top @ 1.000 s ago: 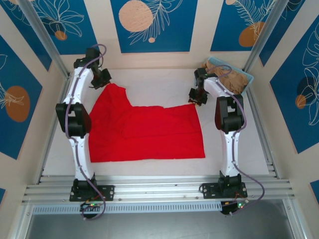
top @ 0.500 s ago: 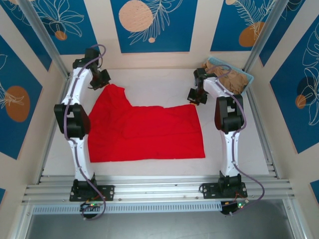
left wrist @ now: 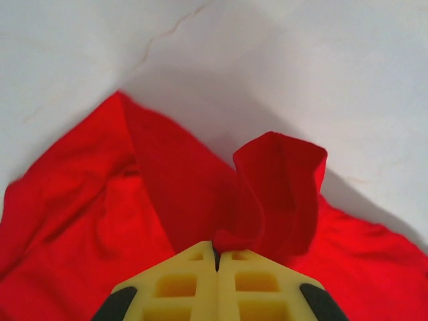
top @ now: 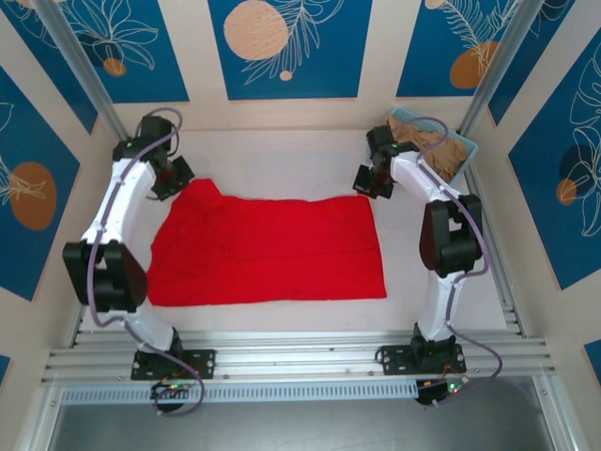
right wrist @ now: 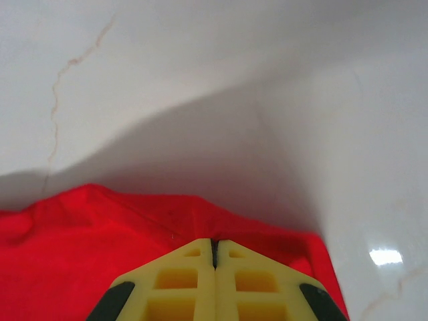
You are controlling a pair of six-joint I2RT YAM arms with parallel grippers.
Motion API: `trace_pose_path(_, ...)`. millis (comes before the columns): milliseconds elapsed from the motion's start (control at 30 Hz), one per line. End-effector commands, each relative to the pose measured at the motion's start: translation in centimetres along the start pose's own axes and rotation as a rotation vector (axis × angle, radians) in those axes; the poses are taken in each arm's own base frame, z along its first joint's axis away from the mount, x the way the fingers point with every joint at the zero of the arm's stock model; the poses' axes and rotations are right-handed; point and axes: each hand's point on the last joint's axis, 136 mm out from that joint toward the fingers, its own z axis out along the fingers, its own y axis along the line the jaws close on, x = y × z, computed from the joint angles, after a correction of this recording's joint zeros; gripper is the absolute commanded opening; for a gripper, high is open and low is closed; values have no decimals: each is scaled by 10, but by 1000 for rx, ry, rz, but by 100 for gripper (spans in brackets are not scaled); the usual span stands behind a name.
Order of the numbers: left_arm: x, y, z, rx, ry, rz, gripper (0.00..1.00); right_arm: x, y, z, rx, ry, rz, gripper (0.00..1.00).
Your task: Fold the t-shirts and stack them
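Observation:
A bright red t-shirt [top: 268, 249] lies spread flat across the white table, with no print showing. My left gripper [top: 180, 180] is shut on its far left corner; in the left wrist view the yellow jaws [left wrist: 216, 253] pinch a raised fold of red cloth [left wrist: 277, 190]. My right gripper [top: 366, 186] is shut on the far right corner, where the right wrist view has the jaws [right wrist: 214, 246] clamped on the red hem [right wrist: 154, 224]. Tan-beige t-shirts [top: 439, 150] sit bunched in the basket at the back right.
A light blue basket [top: 467, 143] stands in the far right corner behind the right arm. Walls with blue panels close in the back and both sides. Bare white table [top: 291, 160] runs along the far side of the shirt.
The left arm has swung left and nearer, pulling the far left corner outward so the peaked shirt now lies flatter and wider. The right gripper has closed on the far right corner.

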Motion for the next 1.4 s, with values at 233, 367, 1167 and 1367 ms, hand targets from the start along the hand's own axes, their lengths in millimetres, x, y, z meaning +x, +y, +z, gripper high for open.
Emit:
trace_pose_path(233, 63, 82, -54, -140, -92, -97, 0, 61, -31, -11, 7, 45, 86, 0)
trace_pose_path(367, 82, 107, -59, -201, -98, -88, 0, 82, -47, -10, 35, 66, 105, 0)
trace_pose_path(1167, 138, 166, -58, -350, -84, -215, 0, 137, -83, -15, 106, 146, 157, 0)
trace_pose_path(1367, 169, 179, -34, -361, -18, -303, 0, 158, -96, -3, 136, 197, 194, 0)
